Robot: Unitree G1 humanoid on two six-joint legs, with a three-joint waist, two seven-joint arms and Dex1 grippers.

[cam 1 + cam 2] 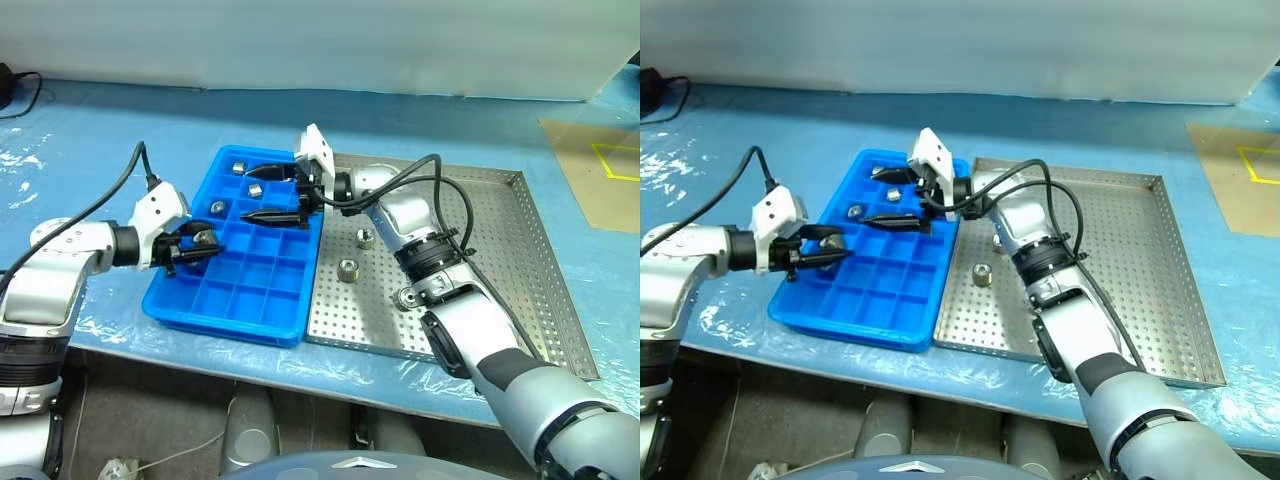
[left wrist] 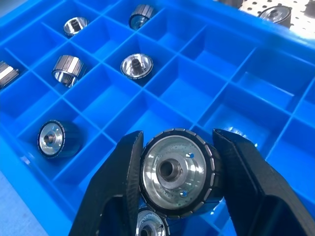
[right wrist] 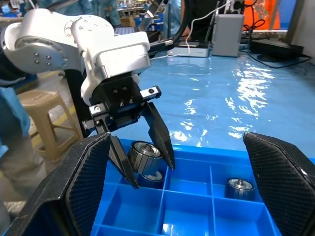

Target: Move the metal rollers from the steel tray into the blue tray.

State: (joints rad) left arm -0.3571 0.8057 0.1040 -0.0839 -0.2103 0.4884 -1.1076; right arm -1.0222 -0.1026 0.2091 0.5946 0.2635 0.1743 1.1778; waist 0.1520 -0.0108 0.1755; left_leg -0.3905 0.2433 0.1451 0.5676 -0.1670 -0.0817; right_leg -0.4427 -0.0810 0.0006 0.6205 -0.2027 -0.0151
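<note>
Rollers (image 1: 348,269) still sit on the steel tray (image 1: 500,250), while our left gripper (image 1: 203,242) is clamped on one roller (image 2: 176,172) just above the blue tray (image 1: 262,296). We should lower it into an empty cell before releasing. Our right gripper (image 1: 272,193) hangs wide apart over the tray's far cells.

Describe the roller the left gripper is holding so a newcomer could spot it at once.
Find the blue tray left of the steel tray. Over its left edge, the left gripper is shut on a metal roller. Unlike the rollers lying in compartments, it is clamped between black fingers, above the tray.
</note>
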